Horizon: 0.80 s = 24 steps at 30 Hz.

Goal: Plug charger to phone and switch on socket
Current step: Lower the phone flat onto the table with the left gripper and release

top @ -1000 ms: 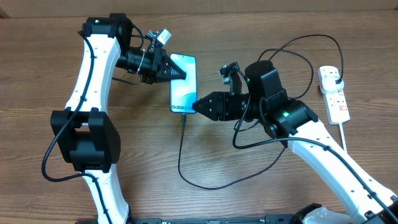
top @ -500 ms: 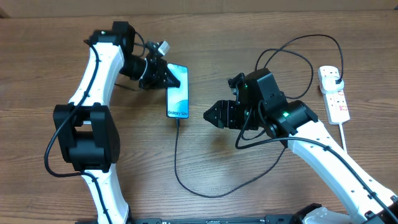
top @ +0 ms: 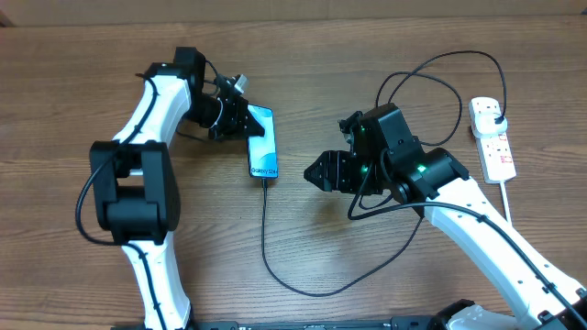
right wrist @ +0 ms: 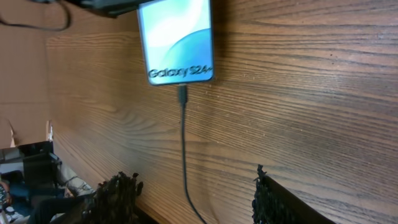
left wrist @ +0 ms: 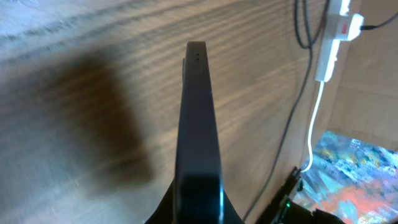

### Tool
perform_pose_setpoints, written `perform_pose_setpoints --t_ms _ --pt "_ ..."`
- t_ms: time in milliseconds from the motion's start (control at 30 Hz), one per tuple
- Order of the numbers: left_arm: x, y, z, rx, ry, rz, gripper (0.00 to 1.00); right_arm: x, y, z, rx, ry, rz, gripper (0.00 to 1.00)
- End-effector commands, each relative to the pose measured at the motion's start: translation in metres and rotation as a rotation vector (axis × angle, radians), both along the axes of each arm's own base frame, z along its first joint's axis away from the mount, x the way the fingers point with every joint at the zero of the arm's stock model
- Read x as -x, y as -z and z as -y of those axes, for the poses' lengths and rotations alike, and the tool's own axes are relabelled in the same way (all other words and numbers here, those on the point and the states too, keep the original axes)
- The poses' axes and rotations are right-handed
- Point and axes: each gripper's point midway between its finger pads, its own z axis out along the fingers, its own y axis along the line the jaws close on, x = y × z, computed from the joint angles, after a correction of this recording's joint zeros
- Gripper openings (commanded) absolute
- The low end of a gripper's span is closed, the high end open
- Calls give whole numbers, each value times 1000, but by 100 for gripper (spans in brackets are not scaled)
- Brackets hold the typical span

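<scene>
- The phone (top: 263,147) is being lowered screen-up at about 10 o'clock from the table (top: 303,55) centre, its lit "Galaxy S24" end pointing to 6 o'clock.
- The charger (top: 265,229) connector (right wrist: 182,94) sits in the phone's bottom port and looks fully seated. Its cable runs to 6 o'clock, sweeps round under the right arm and loops up to a white plug (top: 493,112) in the socket (top: 496,151).
- The left gripper (top: 240,121) is clamped on the phone's long 9 o'clock edge; its wrist view shows the phone edge-on, running straight out from the fingers.
- The right gripper (top: 310,172) hovers at 3 o'clock of the connector with its fingers (right wrist: 118,196) apart and nothing between them.
- The socket lies well apart, at 3 o'clock by the table edge. I cannot tell whether its red switches (top: 501,144) are on or off.
- My judgement is that plugging is done and switching remains.
- To do it well:
  - Lift the right arm clear of the cable loop first, so the connector isn't tugged out.
  - Close the fingers and press straight down on the switch nearest the plug, so the strip does not slide.
</scene>
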Motion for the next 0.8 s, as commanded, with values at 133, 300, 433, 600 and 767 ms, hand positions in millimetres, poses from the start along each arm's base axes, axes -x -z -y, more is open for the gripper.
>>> perform_pose_setpoints --t_ms 133,300,433,600,767 --pt "6 46 3 16 -20 -127 4 -4 -15 1 -7 4 42 63" --pt "8 56 2 13 -19 -151 4 -4 -13 3 4 10 40 63" --pt "8 57 2 10 -19 -151 4 -3 -13 3 4 10 39 63" --pt "9 60 -1 -14 -19 -151 17 -4 -13 3 5 11 39 63" --pt "10 62 -3 -33 -19 -154 24 -3 -11 5 14 14 34 63"
